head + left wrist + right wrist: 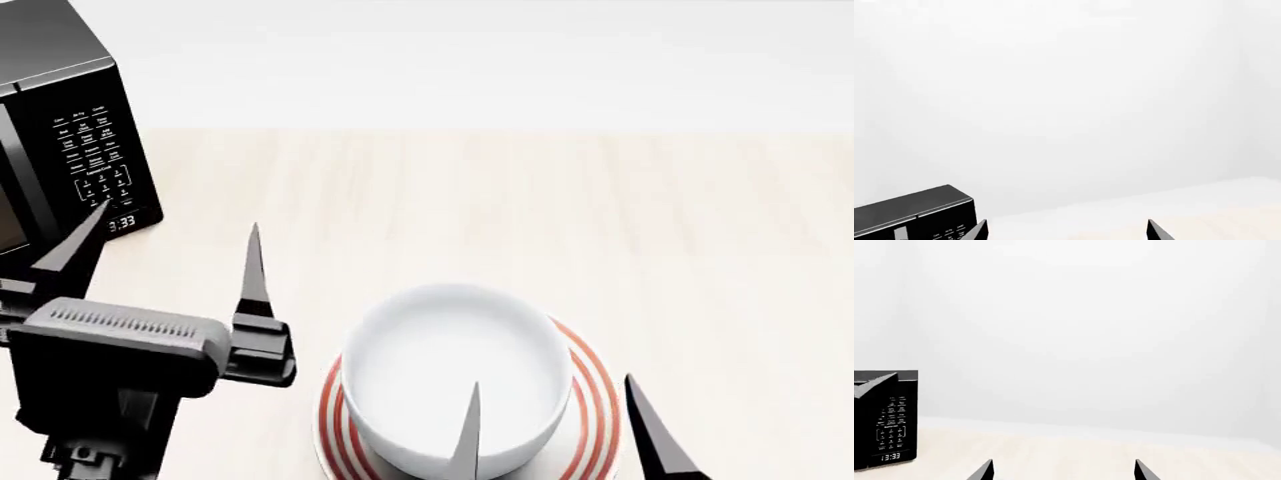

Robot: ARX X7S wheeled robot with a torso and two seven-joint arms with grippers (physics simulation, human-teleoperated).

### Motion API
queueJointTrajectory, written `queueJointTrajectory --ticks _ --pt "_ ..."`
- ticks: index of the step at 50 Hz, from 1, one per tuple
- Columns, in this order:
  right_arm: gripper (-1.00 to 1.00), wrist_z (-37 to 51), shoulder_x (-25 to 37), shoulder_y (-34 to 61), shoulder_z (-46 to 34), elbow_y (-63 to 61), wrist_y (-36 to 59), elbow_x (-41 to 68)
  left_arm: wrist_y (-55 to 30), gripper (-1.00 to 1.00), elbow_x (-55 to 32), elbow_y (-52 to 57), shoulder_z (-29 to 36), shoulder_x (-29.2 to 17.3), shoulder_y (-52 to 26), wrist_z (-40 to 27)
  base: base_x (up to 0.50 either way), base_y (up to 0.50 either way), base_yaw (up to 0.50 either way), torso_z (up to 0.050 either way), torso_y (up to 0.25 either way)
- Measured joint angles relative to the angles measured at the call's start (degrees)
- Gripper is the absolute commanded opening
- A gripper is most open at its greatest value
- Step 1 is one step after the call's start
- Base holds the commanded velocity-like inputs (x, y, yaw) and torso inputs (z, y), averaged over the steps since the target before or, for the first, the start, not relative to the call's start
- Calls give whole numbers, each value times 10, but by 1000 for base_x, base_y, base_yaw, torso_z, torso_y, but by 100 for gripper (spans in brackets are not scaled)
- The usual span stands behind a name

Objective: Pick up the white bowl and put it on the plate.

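In the head view the white bowl (451, 375) sits upright on the plate (595, 405), whose red rings show around the bowl. My right gripper (550, 418) is open and empty; its two fingertips rise in front of the bowl's near right side. My left gripper (171, 252) is open and empty, to the left of the bowl, near the microwave. Neither wrist view shows the bowl or the plate. The left wrist view shows only open fingertips (979, 231), and the right wrist view likewise shows open fingertips (984, 471).
A black microwave (64, 130) with a keypad stands at the far left of the pale wooden table (534, 210); it also shows in the left wrist view (914, 210) and the right wrist view (884, 420). A plain white wall lies behind.
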Motion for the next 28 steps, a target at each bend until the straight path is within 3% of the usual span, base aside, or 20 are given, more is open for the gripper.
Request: queueJointTrajectory --ticks 15,28 --pt "100 8 5 5 -4 -34 20 -2 -58 100 166 153 18 -93 12 -134 0 0 0 0 0" --pt "100 14 8 8 -10 -66 37 -7 -124 100 272 284 -42 -181 87 -182 0 0 0 0 0"
